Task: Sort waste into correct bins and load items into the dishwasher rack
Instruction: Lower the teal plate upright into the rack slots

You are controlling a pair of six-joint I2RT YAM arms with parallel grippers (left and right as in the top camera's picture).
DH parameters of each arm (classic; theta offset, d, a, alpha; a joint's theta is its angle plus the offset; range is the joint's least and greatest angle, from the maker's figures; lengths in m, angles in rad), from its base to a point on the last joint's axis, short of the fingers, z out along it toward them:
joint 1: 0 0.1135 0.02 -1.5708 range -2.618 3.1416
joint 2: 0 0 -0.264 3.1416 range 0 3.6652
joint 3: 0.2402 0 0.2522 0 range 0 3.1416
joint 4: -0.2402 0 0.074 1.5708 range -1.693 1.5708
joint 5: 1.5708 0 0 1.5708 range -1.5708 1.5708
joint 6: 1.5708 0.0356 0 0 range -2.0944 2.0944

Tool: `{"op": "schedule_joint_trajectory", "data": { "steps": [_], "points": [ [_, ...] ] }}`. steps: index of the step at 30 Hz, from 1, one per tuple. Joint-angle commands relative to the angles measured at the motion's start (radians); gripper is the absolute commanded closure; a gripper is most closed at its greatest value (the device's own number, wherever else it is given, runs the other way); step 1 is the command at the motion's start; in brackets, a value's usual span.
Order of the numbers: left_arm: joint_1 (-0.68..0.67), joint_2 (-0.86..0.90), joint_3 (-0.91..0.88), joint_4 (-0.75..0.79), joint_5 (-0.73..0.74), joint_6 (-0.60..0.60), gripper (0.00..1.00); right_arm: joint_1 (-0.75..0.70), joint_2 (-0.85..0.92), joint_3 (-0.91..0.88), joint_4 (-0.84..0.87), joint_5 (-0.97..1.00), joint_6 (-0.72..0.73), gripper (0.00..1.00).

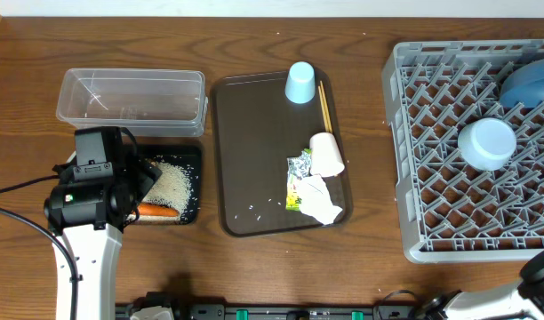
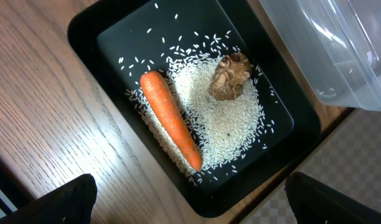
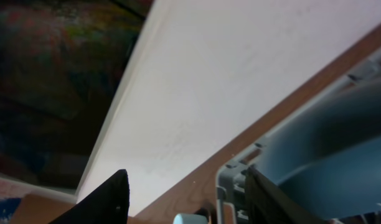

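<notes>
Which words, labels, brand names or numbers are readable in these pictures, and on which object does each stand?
No text is readable.
The silver and yellow-green wrapper on the brown tray may carry print, but it is too small and blurred.
The black tray, clear tub and rack show no markings.

Your count, overhead view:

- 2 bowls at right: 1 dark blue bowl (image 1: 530,84) and 1 pale blue bowl (image 1: 487,142).
- 2 cups at centre: 1 light blue cup (image 1: 300,83) and 1 white cup (image 1: 326,154).
- 1 wrapper (image 1: 297,173).
- 1 clear tub (image 1: 130,98).

Left wrist view:

- 1 carrot (image 2: 171,122).
- 1 brown lump (image 2: 230,77).
- 1 black tray (image 2: 109,37).
</notes>
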Motion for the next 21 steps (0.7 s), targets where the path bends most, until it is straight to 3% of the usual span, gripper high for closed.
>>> {"op": "schedule_joint_trajectory", "data": {
  "steps": [1,7,10,13,16,21],
  "points": [
    [0.005,0.003,0.003,-0.003,-0.01,0.009,0.02,0.002,-0.084,0.008,-0.021,0.024,-0.009,0.48],
    [0.005,0.003,0.003,-0.003,-0.009,0.009,0.02,0.031,-0.19,0.008,-0.119,0.094,-0.134,0.6],
    [0.005,0.003,0.003,-0.003,-0.009,0.009,0.02,0.085,-0.222,0.008,-0.226,0.211,-0.264,0.85],
    [0.005,0.003,0.003,-0.003,-0.009,0.009,0.02,0.164,-0.223,0.008,-0.329,0.378,-0.376,0.98],
    [0.005,0.003,0.003,-0.003,-0.009,0.009,0.02,0.27,-0.214,0.008,-0.377,0.567,-0.517,0.99],
    [0.005,0.003,0.003,-0.003,-0.009,0.009,0.02,0.436,-0.2,0.008,-0.3,0.78,-0.662,0.99]
  ]
}}
